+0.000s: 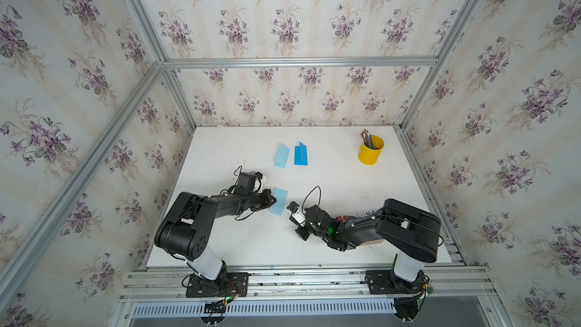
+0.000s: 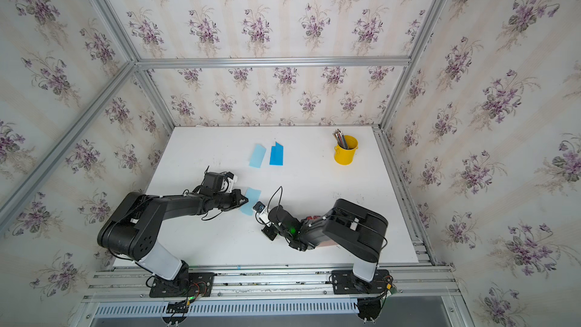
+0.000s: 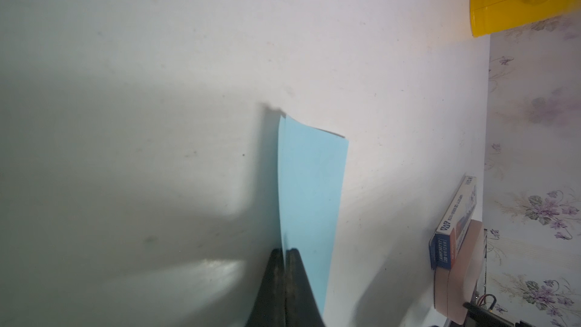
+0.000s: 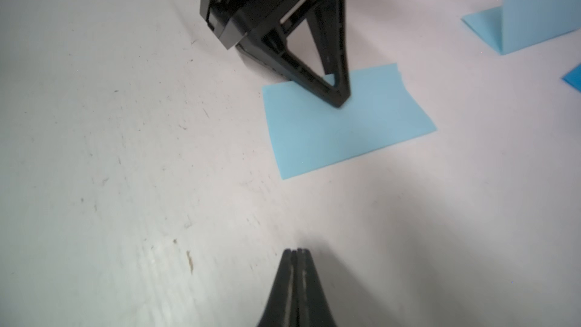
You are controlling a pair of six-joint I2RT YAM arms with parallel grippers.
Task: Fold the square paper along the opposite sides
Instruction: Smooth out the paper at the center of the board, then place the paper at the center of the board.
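1. The white tabletop (image 1: 330,165) carries the folded light-blue paper rectangle (image 1: 279,201), which lies flat near the front middle.
2. The left gripper (image 4: 341,102), clenched, pinches an edge of that paper in its tip.
3. The right gripper (image 4: 297,251), likewise clenched but empty, sits just beside the paper, apart from it.
4. Creasing seems the step in hand: drag the tip along the fold with light, steady pressure, so the sheet does not skid.

Pale blue folded paper rectangle (image 1: 279,201) nearest, on plain white tabletop (image 1: 330,180). Farther back, second pale blue folded sheet (image 1: 281,155) and a deeper, saturated blue folded sheet (image 1: 301,156). Bright yellow metal pot (image 1: 371,154), mixed-coloured pencils (image 1: 367,139) inside. Cream-striped wallpaper (image 1: 283,26), purple flower sprays with grey-green leaves.
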